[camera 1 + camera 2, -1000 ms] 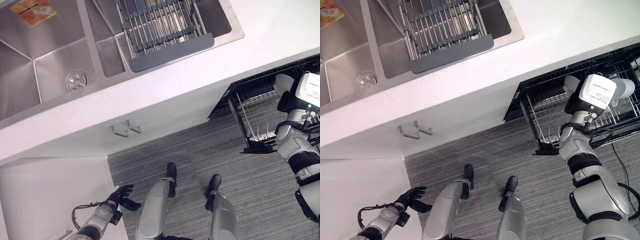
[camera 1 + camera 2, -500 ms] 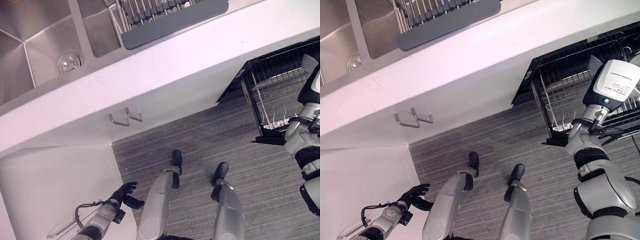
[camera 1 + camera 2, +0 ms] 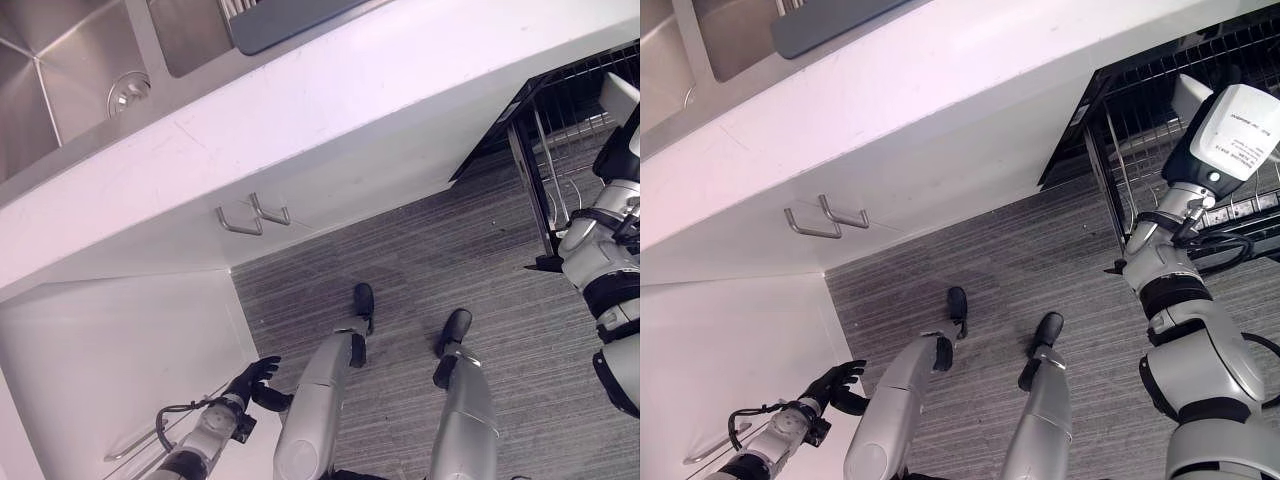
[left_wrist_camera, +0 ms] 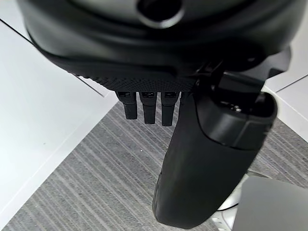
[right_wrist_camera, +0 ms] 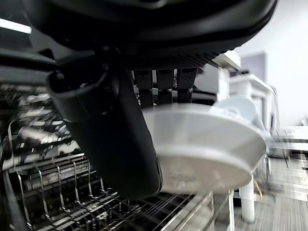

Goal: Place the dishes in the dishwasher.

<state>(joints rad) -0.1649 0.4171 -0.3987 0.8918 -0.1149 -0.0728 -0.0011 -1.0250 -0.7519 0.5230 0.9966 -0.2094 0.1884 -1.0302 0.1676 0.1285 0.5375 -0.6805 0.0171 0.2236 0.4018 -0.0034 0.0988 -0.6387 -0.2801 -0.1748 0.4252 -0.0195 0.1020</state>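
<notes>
Item: white bowl (image 5: 202, 144); you are holding it in your right hand (image 5: 110, 120), thumb curling over the near rim and fingers (image 5: 164, 82) pressing behind it, directly above the wire tines of the dishwasher rack (image 5: 62, 192).

Location: the pulled-out dishwasher rack (image 3: 1160, 110) is sitting under the white worktop (image 3: 330, 110), to your right; your right forearm is reaching into it.

Left hand (image 4: 192, 159): hanging low beside the white cabinet (image 3: 110, 360), over the grey striped floor (image 3: 440, 270); fingers (image 4: 147, 106) loosely straight, gripping nothing.

Other fixtures: steel sink (image 3: 70, 80) at the far edge of the worktop; two cabinet handles (image 3: 250, 215) below it.

Risks, as judgement: the pinch is resting on one rim only, so the bowl may be pivoting and could slip if you loosen early; lowering it flat rather than tilted between tines could leave it perched and rattling; a fast descent could be knocking the rim against the wires and chipping it; your wrist may be catching the rack's upper frame while withdrawing.
</notes>
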